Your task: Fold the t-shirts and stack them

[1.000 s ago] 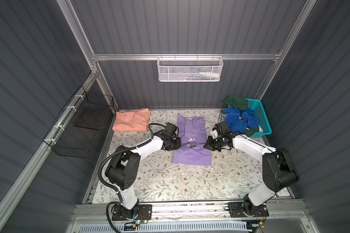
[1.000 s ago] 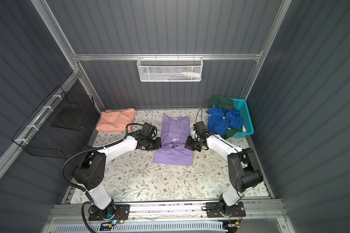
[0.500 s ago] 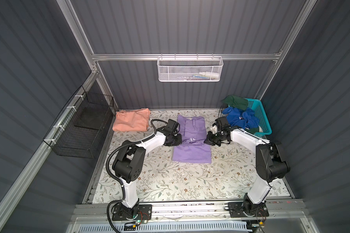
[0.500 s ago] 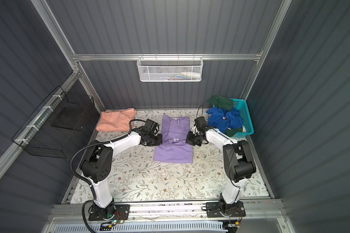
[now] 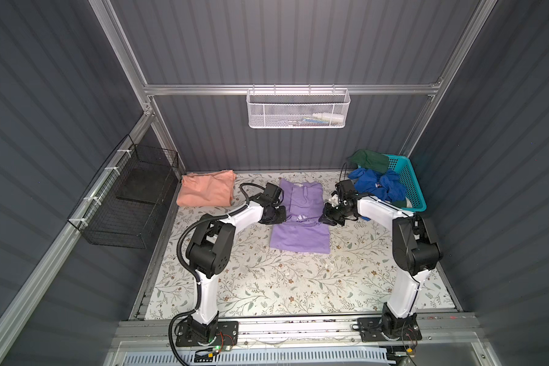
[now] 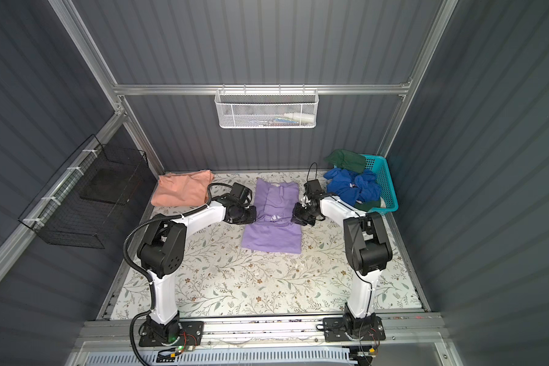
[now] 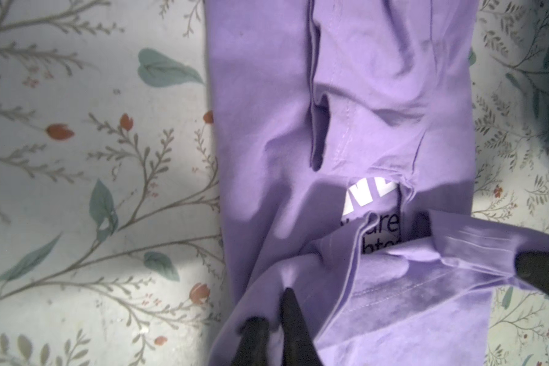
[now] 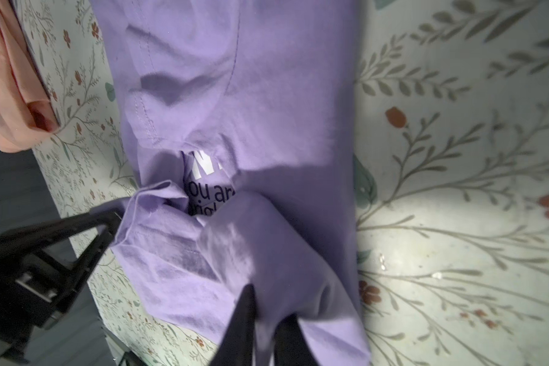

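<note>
Lavender t-shirt [image 5: 300, 236]: lengthwise at the middle of the floral table [image 5: 282, 285], sides folded in, near part flat, a crumpled ridge across the middle with white and dark lettering peeking out. Left gripper [image 5: 280, 215] at its left edge, right gripper [image 5: 326, 218] at its right edge, facing each other across the cloth.

Wrist views: left gripper [image 7: 271, 305] and right gripper [image 8: 270, 302] each narrowly parted, a raised fold of lavender cloth between the fingers; pinching or slack, cannot tell.

Salmon t-shirt [image 5: 205, 190]: folded at the far left of the table, apart from the lavender one. Between the two shirts: the left arm's wrist and cable.

Turquoise basket [image 5: 414, 190] in the far right corner, heaped with blue clothes [image 5: 377, 187] and a green garment [image 5: 370, 160], the blue heap spilling over the rim just behind the right wrist.

Black wire basket [image 5: 130, 202] on the left wall, white mesh basket [image 5: 298, 109] high on the back wall, both off the table.
</note>
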### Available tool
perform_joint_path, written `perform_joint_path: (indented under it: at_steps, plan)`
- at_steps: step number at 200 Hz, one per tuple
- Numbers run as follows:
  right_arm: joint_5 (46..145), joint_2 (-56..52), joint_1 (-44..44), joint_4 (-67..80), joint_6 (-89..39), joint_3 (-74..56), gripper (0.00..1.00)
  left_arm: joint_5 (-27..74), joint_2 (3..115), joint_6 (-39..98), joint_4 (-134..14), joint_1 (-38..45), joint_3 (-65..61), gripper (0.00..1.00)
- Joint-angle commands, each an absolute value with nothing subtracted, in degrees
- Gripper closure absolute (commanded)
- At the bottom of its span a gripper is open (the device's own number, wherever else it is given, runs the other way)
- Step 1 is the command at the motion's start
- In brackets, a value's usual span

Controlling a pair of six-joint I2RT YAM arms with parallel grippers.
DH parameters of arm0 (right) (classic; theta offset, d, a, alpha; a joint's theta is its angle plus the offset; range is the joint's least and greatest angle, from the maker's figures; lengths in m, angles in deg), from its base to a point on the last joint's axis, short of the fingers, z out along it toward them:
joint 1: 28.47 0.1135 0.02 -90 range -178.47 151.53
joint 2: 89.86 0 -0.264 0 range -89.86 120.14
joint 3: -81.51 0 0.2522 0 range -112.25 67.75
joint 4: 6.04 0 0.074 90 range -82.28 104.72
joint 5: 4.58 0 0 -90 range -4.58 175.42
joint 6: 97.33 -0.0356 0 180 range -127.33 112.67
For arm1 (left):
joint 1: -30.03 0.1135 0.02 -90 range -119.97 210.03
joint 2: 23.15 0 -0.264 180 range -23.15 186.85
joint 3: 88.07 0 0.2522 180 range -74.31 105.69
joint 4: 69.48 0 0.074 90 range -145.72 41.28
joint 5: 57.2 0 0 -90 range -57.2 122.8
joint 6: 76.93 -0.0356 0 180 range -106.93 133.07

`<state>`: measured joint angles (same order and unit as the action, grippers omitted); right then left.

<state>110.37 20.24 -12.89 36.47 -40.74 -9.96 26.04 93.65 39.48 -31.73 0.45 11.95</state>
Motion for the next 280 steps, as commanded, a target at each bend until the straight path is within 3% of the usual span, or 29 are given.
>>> perform_joint_path:
  at_steps: [1, 19, 36, 51, 56, 122, 165, 214, 280]
  plan:
    - [114.03, 18.88, -13.52, 38.3, -41.03, -10.84, 0.54, 22.66, 95.3, 37.26, -27.62, 2.71, 18.29, 0.64]
    - [112.88, 13.07, -13.52, 34.65, -43.18, -5.84, 0.39, 23.96, 91.99, 36.8, -29.14, 3.05, 16.64, 0.38]
    - [110.76, 8.98, -13.57, 35.52, -43.05, -3.1, 0.37, 25.2, 87.31, 37.57, -31.86, 3.05, 12.03, 0.25]
    - [108.96, 6.26, -13.48, 36.19, -43.23, -0.3, 0.36, 26.61, 82.9, 38.41, -33.53, 2.96, 7.44, 0.02]
    - [108.48, 5.24, -13.35, 36.23, -43.4, 0.7, 0.36, 26.76, 81.16, 38.56, -34.49, 2.96, 4.67, 0.0]
    - [105.94, -4.85, -10.17, 36.31, -46.56, 13.79, 0.31, 28.71, 69.71, 37.41, -32.62, 2.96, -10.2, 0.01]
    - [107.4, -10.84, -8.47, 27.26, -54.11, 26.11, 0.34, 23.71, 66.33, 42.73, -38.28, 2.96, -21.26, 0.22]
    - [110.31, -7.69, -6.59, 16.06, -59.76, 32.06, 0.39, 19.88, 67.38, 47.2, -43.7, 2.81, -26.01, 0.28]
    - [110.38, -2.07, -5.88, 8.32, -63.14, 32.9, 0.48, 18.33, 71.22, 51.41, -48.13, 1.71, -27.79, 0.46]
